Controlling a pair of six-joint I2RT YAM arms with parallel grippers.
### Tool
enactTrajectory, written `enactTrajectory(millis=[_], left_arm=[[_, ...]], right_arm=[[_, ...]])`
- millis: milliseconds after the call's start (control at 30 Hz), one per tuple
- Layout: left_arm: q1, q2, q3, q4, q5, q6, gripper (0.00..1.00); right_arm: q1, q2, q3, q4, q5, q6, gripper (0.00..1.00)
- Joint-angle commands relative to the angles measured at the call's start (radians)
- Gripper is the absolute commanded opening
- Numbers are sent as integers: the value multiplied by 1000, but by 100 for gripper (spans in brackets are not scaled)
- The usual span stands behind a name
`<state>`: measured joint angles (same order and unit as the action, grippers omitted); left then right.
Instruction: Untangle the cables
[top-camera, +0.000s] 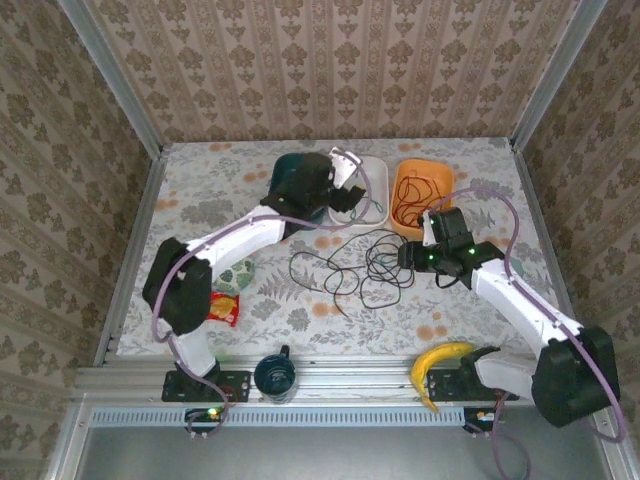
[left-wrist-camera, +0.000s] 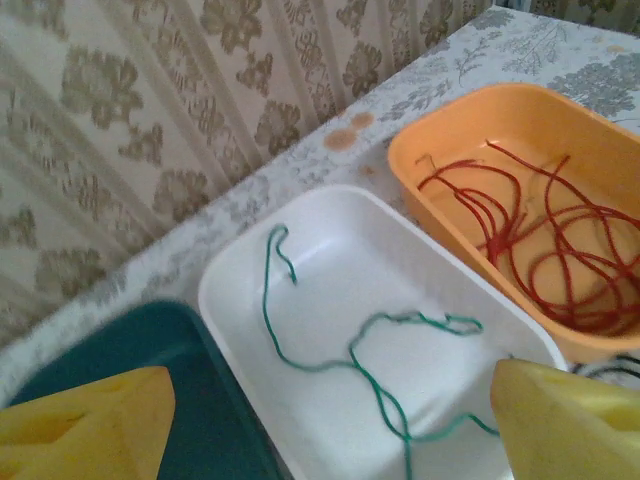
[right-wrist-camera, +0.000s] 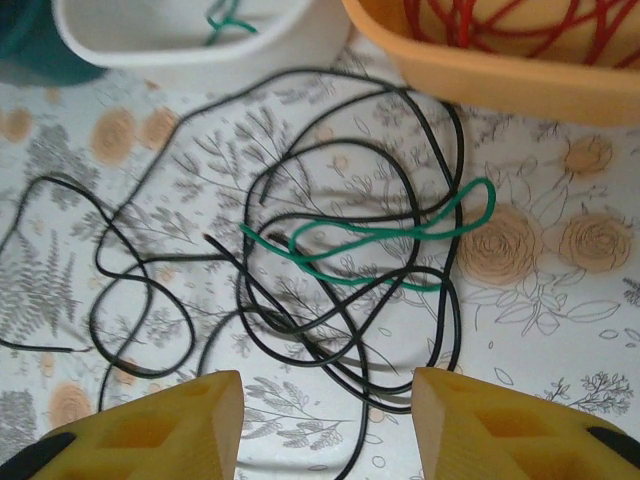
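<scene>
Your left gripper (left-wrist-camera: 330, 405) stands wide open with nothing in it, hovering over the white tray (left-wrist-camera: 230, 290), where a green cable (left-wrist-camera: 266, 310) lies loose at mid-frame. To the right, the orange tray (left-wrist-camera: 440, 140) holds the red cables (left-wrist-camera: 545, 250). Your right gripper (right-wrist-camera: 325, 400) is also open and empty, above the black cables (right-wrist-camera: 290, 340) sprawled on the table (right-wrist-camera: 560, 330), a second green cable (right-wrist-camera: 400, 232) looped across them at centre.
</scene>
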<state>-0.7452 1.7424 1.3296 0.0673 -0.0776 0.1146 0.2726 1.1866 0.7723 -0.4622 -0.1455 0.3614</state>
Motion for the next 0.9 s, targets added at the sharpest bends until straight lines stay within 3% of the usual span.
enactTrajectory(millis=[0, 233, 633, 867], left_arm=[[-7, -63, -150, 55, 2, -187, 83], [-132, -45, -215, 24, 57, -140, 83], [-181, 16, -212, -6, 90, -143, 78], [-196, 67, -206, -9, 94, -151, 76]], right_arm=[[-7, 41, 41, 2, 5, 53, 50], [-38, 173, 92, 12, 86, 151, 52], [-90, 394, 139, 85, 132, 172, 48], [-92, 455, 155, 157, 140, 176, 39]])
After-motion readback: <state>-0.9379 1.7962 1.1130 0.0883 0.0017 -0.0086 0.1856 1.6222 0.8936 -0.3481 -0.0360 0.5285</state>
